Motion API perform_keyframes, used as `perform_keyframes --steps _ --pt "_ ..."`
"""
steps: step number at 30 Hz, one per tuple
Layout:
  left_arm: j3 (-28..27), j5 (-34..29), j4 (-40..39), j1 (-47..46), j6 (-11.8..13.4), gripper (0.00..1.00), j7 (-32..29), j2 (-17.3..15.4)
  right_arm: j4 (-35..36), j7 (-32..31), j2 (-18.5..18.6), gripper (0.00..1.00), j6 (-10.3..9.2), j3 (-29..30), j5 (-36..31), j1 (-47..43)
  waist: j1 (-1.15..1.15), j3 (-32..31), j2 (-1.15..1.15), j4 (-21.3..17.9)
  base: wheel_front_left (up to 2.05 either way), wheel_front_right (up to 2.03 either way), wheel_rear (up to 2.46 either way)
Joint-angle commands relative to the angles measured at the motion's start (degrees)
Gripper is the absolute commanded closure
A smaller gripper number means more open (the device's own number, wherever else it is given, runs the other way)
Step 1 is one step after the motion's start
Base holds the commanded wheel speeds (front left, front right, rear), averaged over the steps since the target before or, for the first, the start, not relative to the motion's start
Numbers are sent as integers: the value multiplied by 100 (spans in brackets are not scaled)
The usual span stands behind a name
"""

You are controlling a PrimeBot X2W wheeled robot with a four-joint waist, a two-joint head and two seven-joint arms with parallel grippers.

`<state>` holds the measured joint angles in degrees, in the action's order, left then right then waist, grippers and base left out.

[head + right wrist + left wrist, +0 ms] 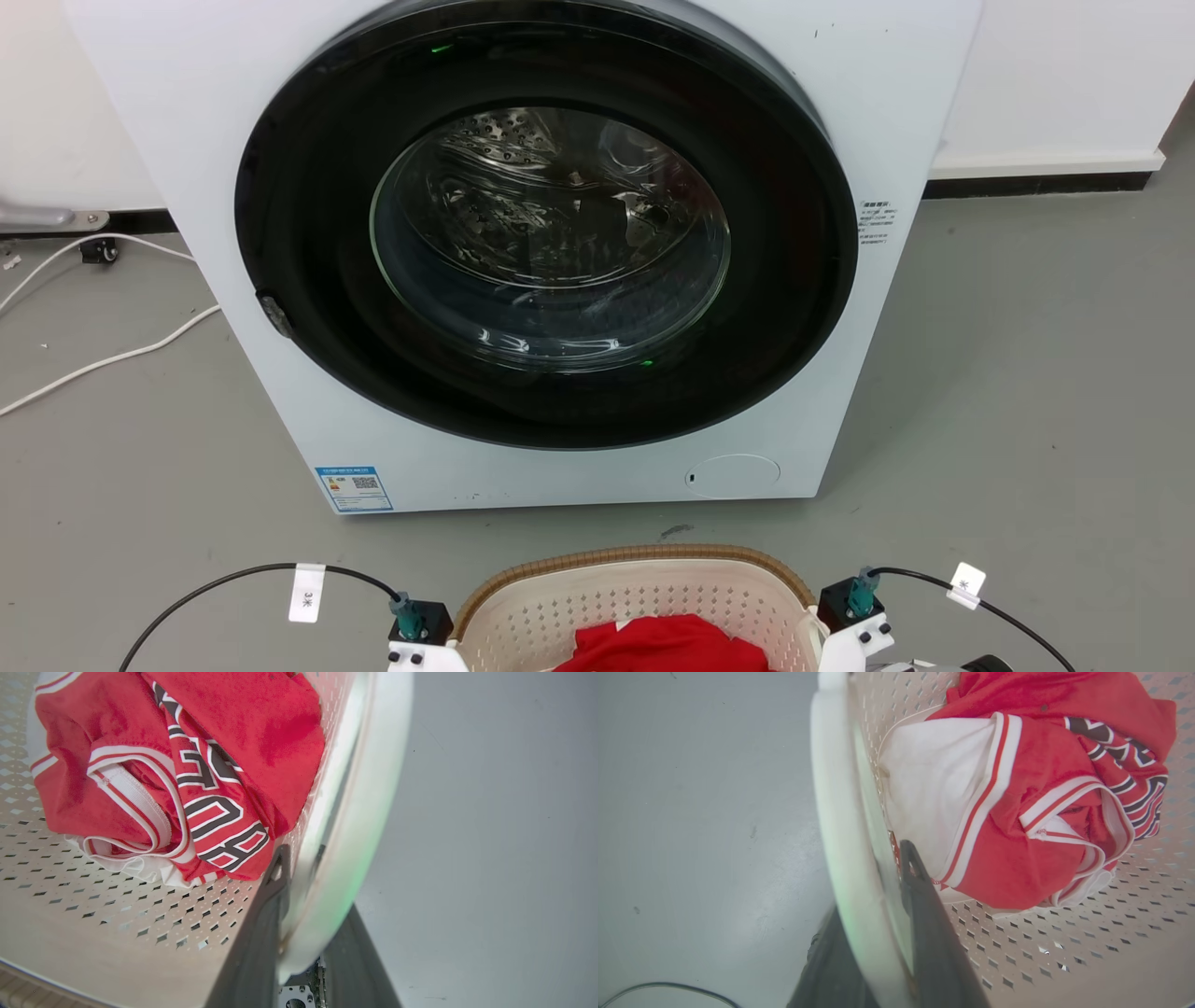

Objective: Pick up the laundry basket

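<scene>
**Both sets of fingers on the basket's sides, in front of the washer**

The white front-loading washing machine (560,233) stands with its round dark door shut and facing the robot. The grey floor (1027,373) lies bare in front of it and off to its right. To its left, a white cord (103,359) trails across the floor.

The laundry basket (644,557) sits straight out from the machine's door, nearer the robot, with its mouth upward. Its rounded tan rim faces the machine, and a strip of bare floor separates the two. The span between its two held sides runs parallel to the machine's front. The basket's near part is cut off by the head view's bottom edge, so I cannot tell whether that span is the long axis, nor whether the basket rests on the floor. A crumpled red jersey (1017,812) with white trim and dark lettering lies on the perforated bottom.

The left gripper (871,886) straddles the basket's left side, with one finger inside against the wall and the other outside. The white edge fills the narrow gap between them. The right gripper (315,882) grips the right side in the same way. Outside each held side the floor is clear.

A black cable (233,574) with a white tag (307,592) loops away from the left wrist.
</scene>
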<state>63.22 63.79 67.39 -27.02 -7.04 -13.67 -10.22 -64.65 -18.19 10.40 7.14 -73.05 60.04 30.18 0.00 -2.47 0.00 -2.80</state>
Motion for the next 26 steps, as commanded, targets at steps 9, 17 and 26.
perform_keyframes --steps 9,17,26 --pt "160 152 -44 -152 -67 100 68 15 29 22 -94 100 64 -53 6 39 0 10 0 -3 0 0 0" --pt "271 260 -48 -193 -67 100 94 -22 23 37 -102 100 64 -54 14 47 0 30 0 13 0 0 0" --pt "403 367 -43 -238 -68 100 99 -26 20 14 -124 100 65 -54 10 10 0 62 0 50 0 0 0"
